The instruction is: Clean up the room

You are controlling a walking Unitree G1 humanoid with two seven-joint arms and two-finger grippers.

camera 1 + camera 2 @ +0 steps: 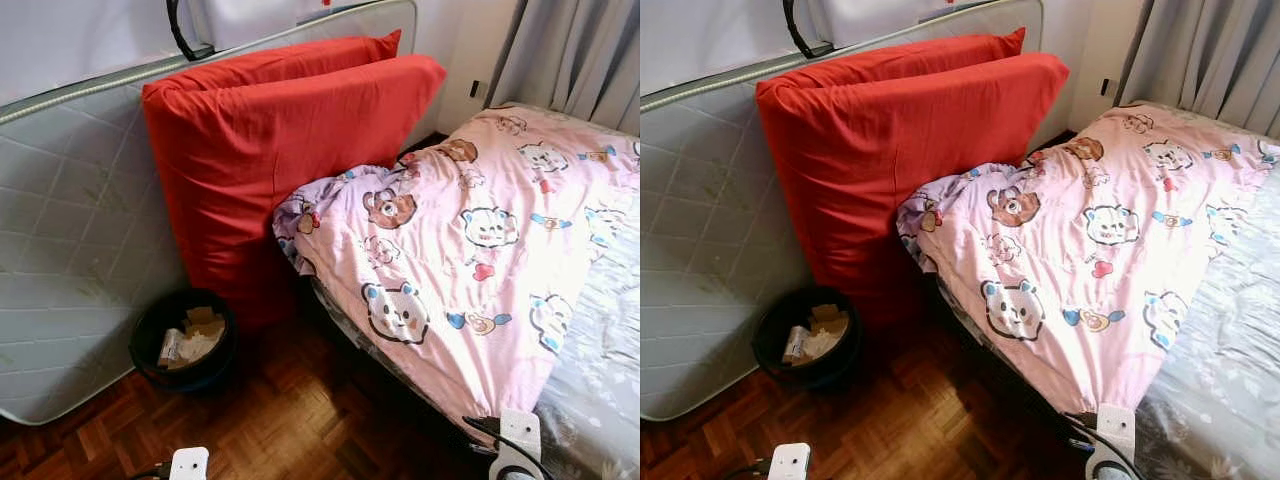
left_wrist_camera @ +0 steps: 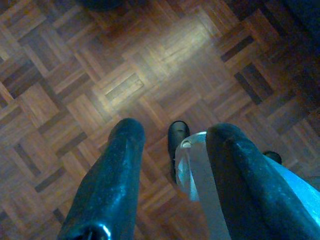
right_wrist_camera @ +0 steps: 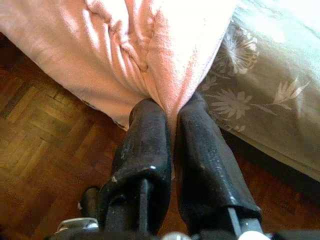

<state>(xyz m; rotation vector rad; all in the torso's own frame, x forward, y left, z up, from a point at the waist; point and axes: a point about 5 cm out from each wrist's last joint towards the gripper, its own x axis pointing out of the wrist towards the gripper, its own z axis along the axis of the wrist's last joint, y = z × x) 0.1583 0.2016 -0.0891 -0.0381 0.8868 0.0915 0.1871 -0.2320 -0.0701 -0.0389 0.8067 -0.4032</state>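
Observation:
A pink blanket (image 1: 470,250) printed with cartoon bears lies across the bed, its corner hanging over the near edge. In the right wrist view my right gripper (image 3: 172,107) is shut on the pink blanket's edge (image 3: 150,55), the cloth pinched between its black fingers (image 3: 147,150). The right wrist (image 1: 515,440) shows at the bed's near corner. My left gripper (image 2: 172,135) is open with nothing in it, hanging over the parquet floor (image 2: 125,85); its wrist (image 1: 188,465) shows low at the left.
A grey flowered sheet (image 1: 600,370) covers the bed beside the blanket. A folded red mattress leans on a grey quilted mattress (image 1: 70,230) standing against the wall. A black bin (image 1: 185,340) with paper scraps stands on the floor. Grey curtains (image 1: 580,50) hang behind.

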